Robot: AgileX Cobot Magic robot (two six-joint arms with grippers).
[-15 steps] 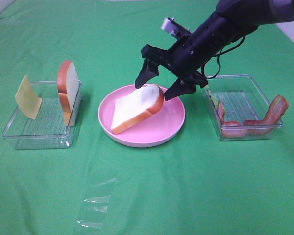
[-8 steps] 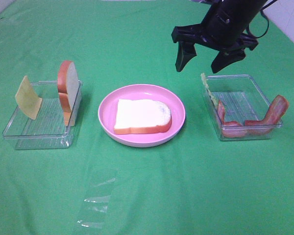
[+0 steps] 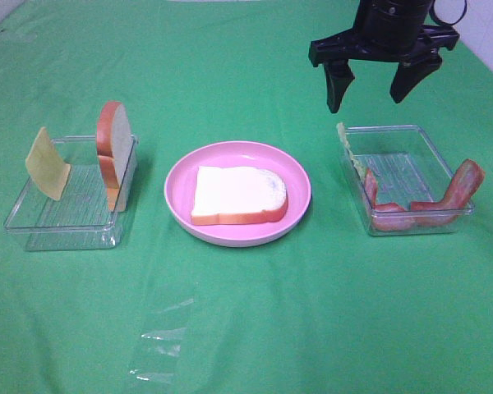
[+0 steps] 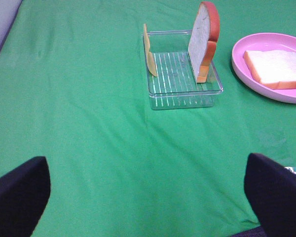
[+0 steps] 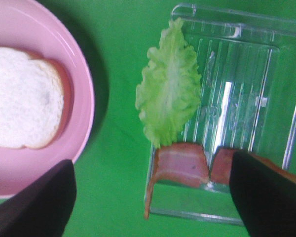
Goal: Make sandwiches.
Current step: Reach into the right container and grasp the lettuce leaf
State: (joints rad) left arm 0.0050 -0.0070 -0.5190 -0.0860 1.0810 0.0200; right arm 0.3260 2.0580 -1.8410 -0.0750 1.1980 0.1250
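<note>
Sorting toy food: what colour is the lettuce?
The lettuce is pale green; right wrist view shows it best.

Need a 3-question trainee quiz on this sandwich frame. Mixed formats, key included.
1. True or false: the flat bread slice lies on the pink plate.
2. What stands in the left tray with the upright bread slice? A) lettuce B) cheese C) bacon
3. Fill in: the right end effector, jaws open, hovers by the right tray, which holds bacon and ____.

Key: 1 true; 2 B; 3 lettuce.
</note>
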